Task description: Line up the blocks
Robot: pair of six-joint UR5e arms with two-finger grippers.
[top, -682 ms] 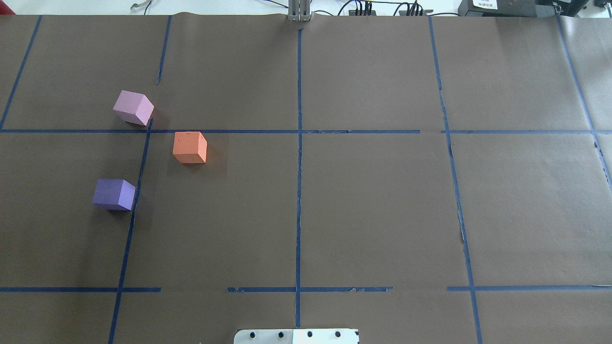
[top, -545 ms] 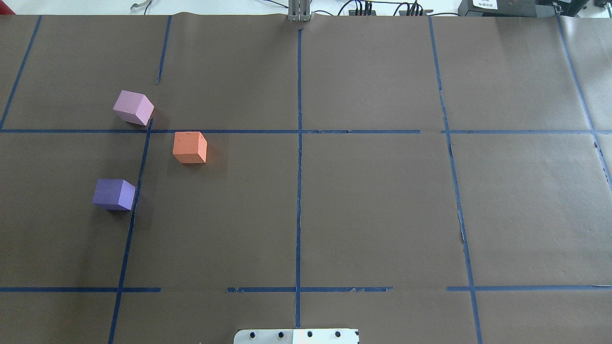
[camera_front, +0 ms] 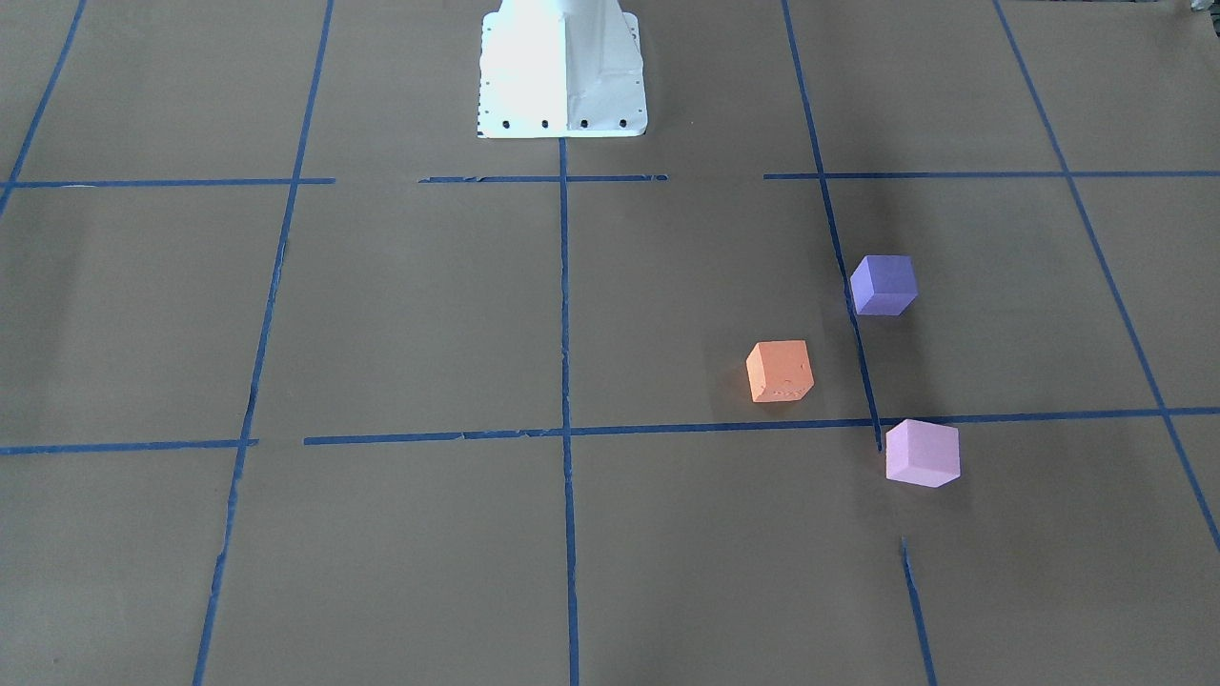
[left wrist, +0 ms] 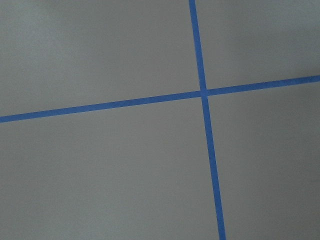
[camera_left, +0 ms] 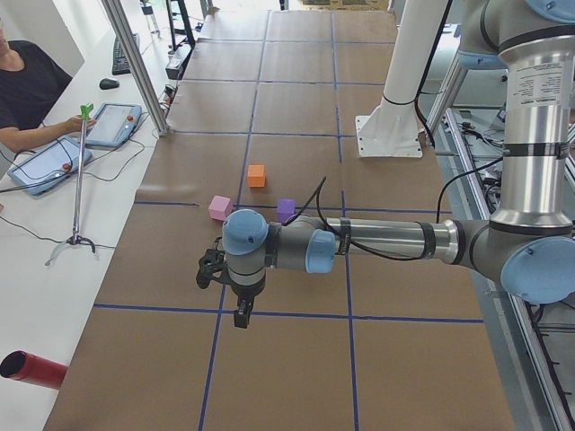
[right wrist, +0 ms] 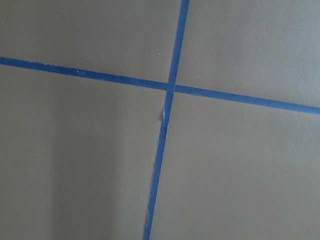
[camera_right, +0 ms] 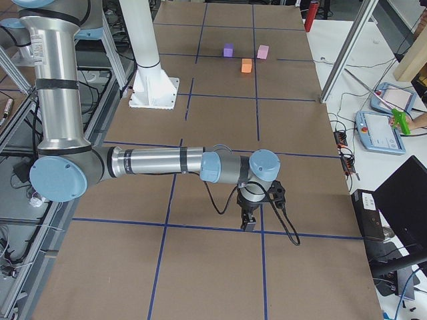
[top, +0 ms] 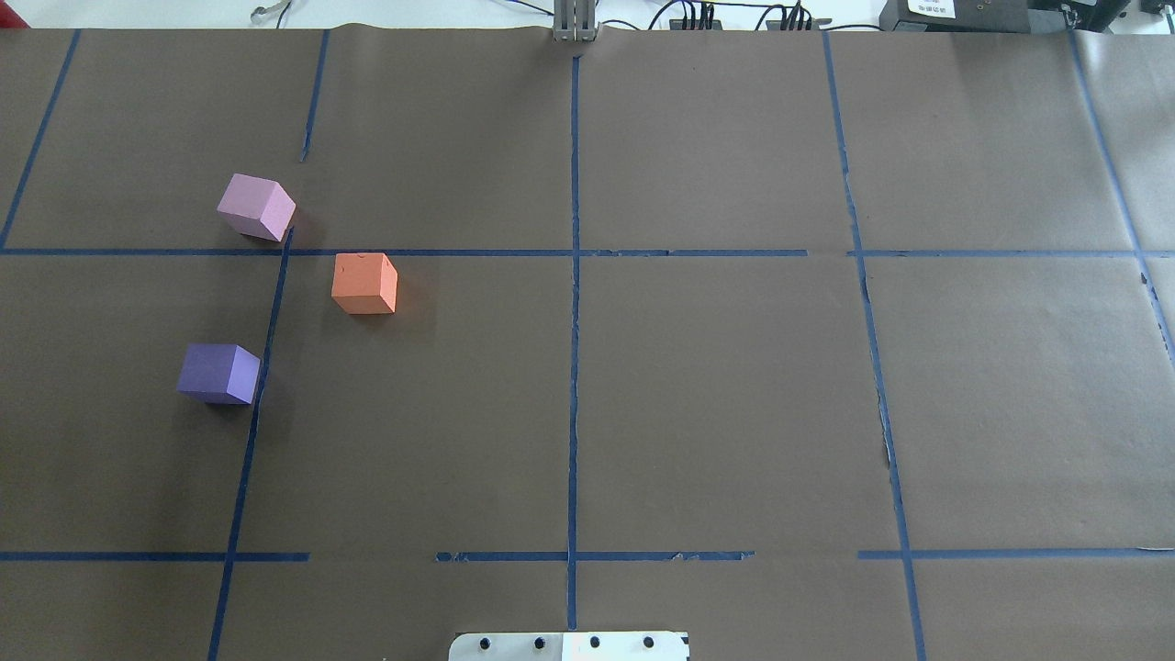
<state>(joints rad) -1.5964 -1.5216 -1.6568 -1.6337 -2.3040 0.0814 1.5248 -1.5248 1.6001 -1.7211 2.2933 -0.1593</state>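
Three cubes lie apart on the brown paper at the robot's left. The pale pink-lilac block (top: 256, 207) is farthest, the orange block (top: 364, 284) is nearer and to its right, and the violet-blue block (top: 218, 374) is nearest. They also show in the front-facing view: pink (camera_front: 922, 453), orange (camera_front: 780, 371), violet-blue (camera_front: 884, 284). The left gripper (camera_left: 243, 314) hangs over a tape crossing well short of the blocks. The right gripper (camera_right: 248, 223) hangs over a crossing at the table's far end from them. Both show only in side views, so I cannot tell whether they are open or shut.
The white robot base (camera_front: 562, 67) stands at the middle of the near table edge. Blue tape lines (top: 574, 275) cross the paper. An operator with tablets (camera_left: 45, 157), a grabber stick (camera_left: 79, 180) and a red cylinder (camera_left: 31, 370) lie beside the table.
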